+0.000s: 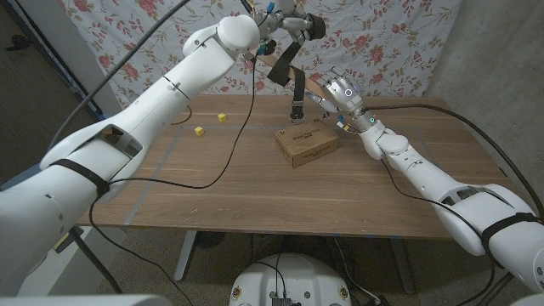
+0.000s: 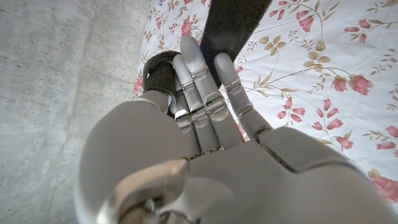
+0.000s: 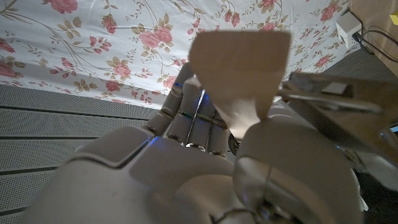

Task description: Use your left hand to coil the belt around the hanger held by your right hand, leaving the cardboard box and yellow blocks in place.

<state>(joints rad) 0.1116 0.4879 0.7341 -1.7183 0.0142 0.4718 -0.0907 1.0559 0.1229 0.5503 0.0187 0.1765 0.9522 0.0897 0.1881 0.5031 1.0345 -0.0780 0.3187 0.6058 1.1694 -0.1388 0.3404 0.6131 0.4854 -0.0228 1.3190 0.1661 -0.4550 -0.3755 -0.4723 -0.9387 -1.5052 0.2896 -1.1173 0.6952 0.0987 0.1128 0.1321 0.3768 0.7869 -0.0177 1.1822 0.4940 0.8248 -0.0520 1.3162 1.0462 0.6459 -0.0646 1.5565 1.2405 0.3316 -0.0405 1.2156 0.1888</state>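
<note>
I have the belt up in the air, its upper end caught in my left hand, fingers curled round the dark strap; from there it slopes down and its free end hangs just beside my right hand's fingers, the buckle end dangling above the cardboard box. My right hand is closed on the wooden hanger, thumb and fingers clamped on its pale body.

To do this wrap well, I judge I should let the strap go from my left hand, so that it hangs over the hanger bar close to the right fingers, and hold the right wrist steady so each turn lies beside the other.

Below the fingers, the box sits on the table, near enough for the swinging buckle to knock it. The yellow blocks lie well apart, towards my left arm, whose cable drapes past them.
</note>
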